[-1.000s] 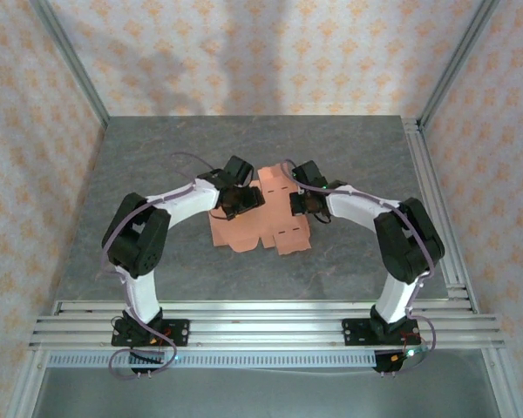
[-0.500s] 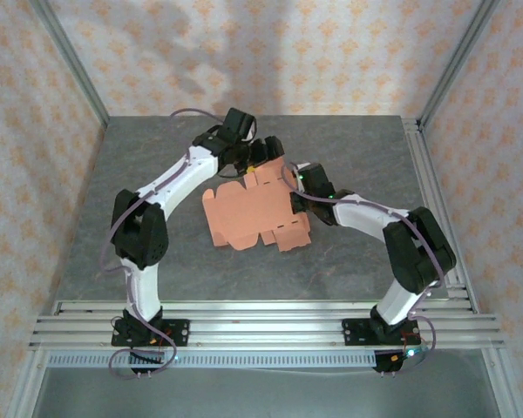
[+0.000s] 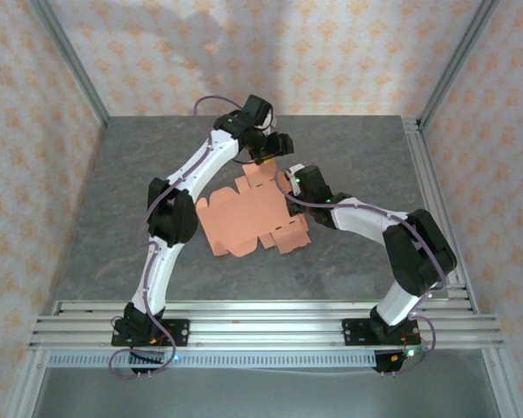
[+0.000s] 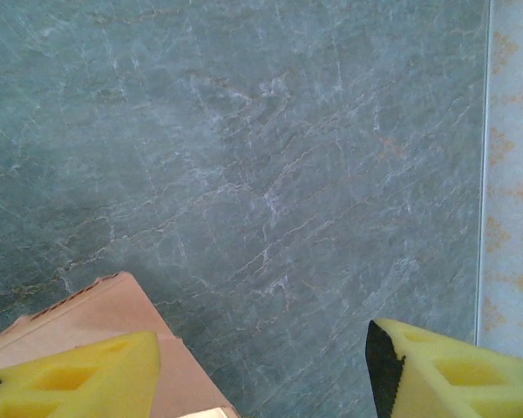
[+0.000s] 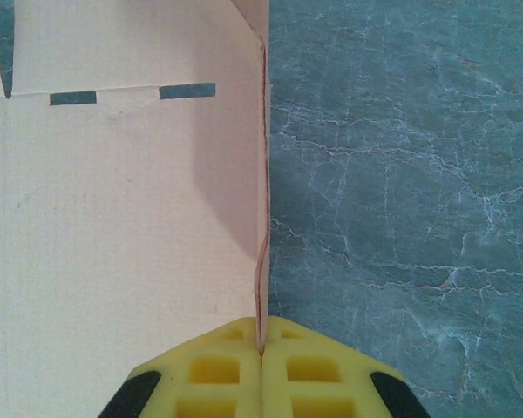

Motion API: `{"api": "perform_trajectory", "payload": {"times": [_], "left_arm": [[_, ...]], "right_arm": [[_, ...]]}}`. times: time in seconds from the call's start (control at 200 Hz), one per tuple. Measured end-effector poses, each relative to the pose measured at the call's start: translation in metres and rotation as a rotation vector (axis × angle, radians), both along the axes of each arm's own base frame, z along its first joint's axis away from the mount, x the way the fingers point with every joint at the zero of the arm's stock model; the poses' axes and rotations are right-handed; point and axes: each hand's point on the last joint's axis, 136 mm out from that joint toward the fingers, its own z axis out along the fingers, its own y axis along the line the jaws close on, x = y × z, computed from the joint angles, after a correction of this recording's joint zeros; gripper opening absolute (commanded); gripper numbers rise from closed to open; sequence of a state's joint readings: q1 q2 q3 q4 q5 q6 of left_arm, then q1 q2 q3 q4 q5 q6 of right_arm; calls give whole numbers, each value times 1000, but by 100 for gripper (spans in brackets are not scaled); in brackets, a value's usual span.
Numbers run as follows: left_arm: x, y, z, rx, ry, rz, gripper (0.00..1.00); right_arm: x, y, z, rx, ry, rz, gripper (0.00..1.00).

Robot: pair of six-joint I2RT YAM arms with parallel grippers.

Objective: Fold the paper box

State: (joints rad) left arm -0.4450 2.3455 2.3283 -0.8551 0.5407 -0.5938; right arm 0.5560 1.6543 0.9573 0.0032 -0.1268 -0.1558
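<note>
The paper box (image 3: pixel 244 218) is a flat salmon-orange die-cut sheet lying mid-table. My right gripper (image 3: pixel 295 190) is shut on its right edge. In the right wrist view the yellow fingers (image 5: pixel 209 374) pinch an upturned flap of the paper box (image 5: pixel 113 218) at the right gripper (image 5: pixel 261 348). My left gripper (image 3: pixel 277 148) hovers beyond the sheet's far end. In the left wrist view this left gripper (image 4: pixel 261 366) is open, its jaws wide apart over bare table. A corner of the paper box (image 4: pixel 113 305) shows beside and below the left finger (image 4: pixel 70 374).
The grey marbled table (image 3: pixel 139 174) is bordered by aluminium rails on the right (image 3: pixel 431 200) and along the near edge (image 3: pixel 261 322). Patterned walls close in the back and sides; one wall (image 4: pixel 514 174) stands close to the left gripper.
My left arm has swung from the sheet's left part to beyond its far end, uncovering the sheet, which shifted slightly. The right gripper stays shut on the right edge.
</note>
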Motion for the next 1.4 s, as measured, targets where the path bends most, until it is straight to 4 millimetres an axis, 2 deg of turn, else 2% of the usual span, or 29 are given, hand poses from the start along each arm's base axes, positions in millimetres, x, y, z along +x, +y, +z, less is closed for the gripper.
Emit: {"api": "perform_trajectory", "payload": {"times": [0.22, 0.38, 0.551, 0.756, 0.886, 0.956, 1.106, 1.201, 1.311, 1.401], "left_arm": [[-13, 3, -11, 28, 57, -25, 64], [-21, -1, -15, 22, 86, -44, 62], [-35, -10, -30, 0, 155, -54, 58], [-35, -20, -27, -51, 176, -35, 41], [-35, -24, -25, -66, 179, -26, 39], [-34, -23, -26, -64, 178, -23, 46], [-31, -19, -27, -34, 162, -6, 76], [-30, -8, -26, 19, 127, 14, 92], [-33, 11, -8, 88, 57, 43, 99], [-39, 30, 20, 127, -26, 82, 100]], "right_arm": [[1, -1, 1, -4, -9, -4, 0], [2, -3, 1, -10, -13, -12, 0], [1, -3, 0, -11, -11, -12, 0], [2, -4, 1, -13, -13, -16, 0], [2, -4, 1, -14, -14, -18, 0], [2, -4, 1, -15, -15, -19, 0], [3, -5, 1, -17, -15, -21, 0], [3, -5, 1, -17, -15, -23, 0], [3, -5, 1, -15, -14, -26, 0], [2, -5, 0, -15, -12, -28, 0]]}}
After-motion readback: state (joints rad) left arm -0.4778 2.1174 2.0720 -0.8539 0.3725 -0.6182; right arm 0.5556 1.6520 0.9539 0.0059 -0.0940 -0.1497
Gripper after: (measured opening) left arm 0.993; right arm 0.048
